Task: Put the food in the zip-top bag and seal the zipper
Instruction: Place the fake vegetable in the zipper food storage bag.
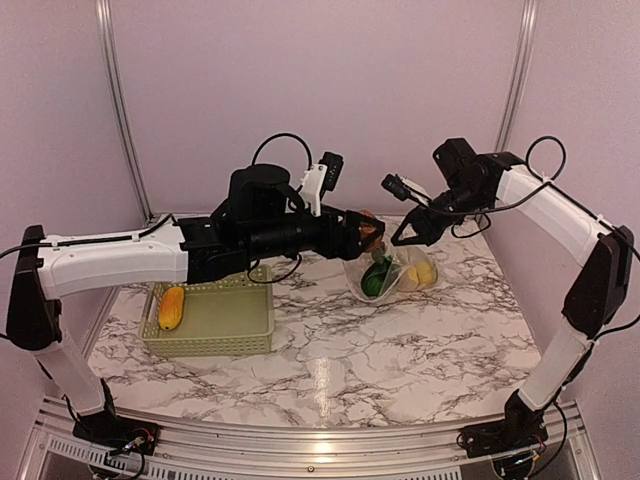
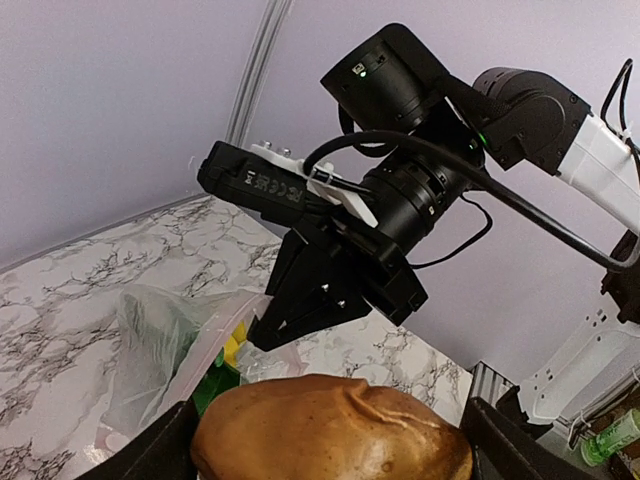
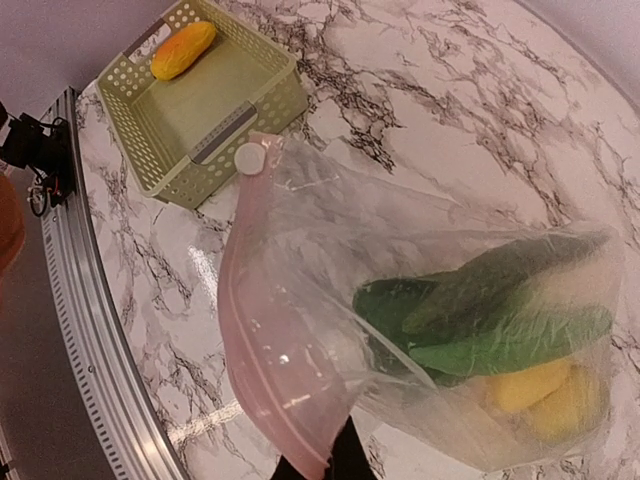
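In the top external view, a brown potato-like toy lump point(image 1: 372, 229) is held in the air by the left gripper point(image 1: 362, 236), its fingers spread wide around it, above the far middle of the white marble-patterned table point(image 1: 400, 370). Just right of it, the mouth of a clear floppy plastic zip-top bag point(image 1: 398, 274) is pinched by the right gripper point(image 1: 402, 240). A pale green lattice plastic basket point(image 1: 215, 340) is seen at the left, with an orange-yellow toy piece point(image 1: 172, 307) in it.

In the left wrist view, the lump point(image 2: 330, 430) is seen clamped between both fingers point(image 2: 150, 450), near the bag point(image 2: 155, 340).

In the right wrist view, the pink zipper strip point(image 3: 250, 330) is gripped between closed fingertips point(image 3: 350, 455). A dark green toy cucumber point(image 3: 500, 285) and yellow lemon-like toy fruits point(image 3: 530, 385) are seen inside the bag.
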Robot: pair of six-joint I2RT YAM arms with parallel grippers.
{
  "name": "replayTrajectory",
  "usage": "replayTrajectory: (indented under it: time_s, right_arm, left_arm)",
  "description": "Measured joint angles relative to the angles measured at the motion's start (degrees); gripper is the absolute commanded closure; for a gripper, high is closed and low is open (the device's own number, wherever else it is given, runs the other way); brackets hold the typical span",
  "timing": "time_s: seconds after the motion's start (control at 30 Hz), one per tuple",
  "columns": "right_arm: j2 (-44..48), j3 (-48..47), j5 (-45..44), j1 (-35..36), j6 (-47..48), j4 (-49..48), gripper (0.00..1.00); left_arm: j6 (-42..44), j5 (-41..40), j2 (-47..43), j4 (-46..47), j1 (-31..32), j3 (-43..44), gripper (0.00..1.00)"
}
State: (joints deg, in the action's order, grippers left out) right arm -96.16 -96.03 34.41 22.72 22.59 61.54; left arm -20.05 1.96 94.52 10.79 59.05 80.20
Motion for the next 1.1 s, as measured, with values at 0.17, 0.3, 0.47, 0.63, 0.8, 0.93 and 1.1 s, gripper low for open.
replayTrajectory:
  time_s: [0.17,0.3,0.47,0.63,0.8,0.93,1.1]
  right_arm:
    - [0.07,-1.25,0.00,0.00,0.00,0.48,1.00]
    - [0.33,-1.66,-0.02,0.02,0.00,0.92,1.00]
    - [1.70,-1.66,0.00,0.02,0.02,1.55,1.00]
    - [3.19,-1.66,0.04,0.02,0.04,1.57,1.00]
    - [3.63,-1.66,-0.66,-0.26,0.35,1.36,1.00]
    - [3.63,-1.66,-1.64,-0.87,1.11,0.87,1.00]
    - [3.63,-1.66,-1.84,-1.64,1.75,-0.02,1.00]
  left_arm:
    - [-0.37,-0.07,8.28,3.17,1.84,5.86,0.38]
    - [-1.25,-3.34,14.12,2.99,2.47,9.81,0.41]
    - [-2.27,-9.77,17.99,1.73,2.54,12.44,0.43]
    - [-3.02,-16.31,20.17,-0.46,2.51,14.62,0.43]
    - [-3.17,-20.28,23.45,-3.65,2.58,19.12,0.42]
    - [-3.39,-22.14,25.86,-6.67,2.82,23.34,0.36]
    - [-3.78,-23.85,28.02,-9.94,2.91,27.74,0.27]
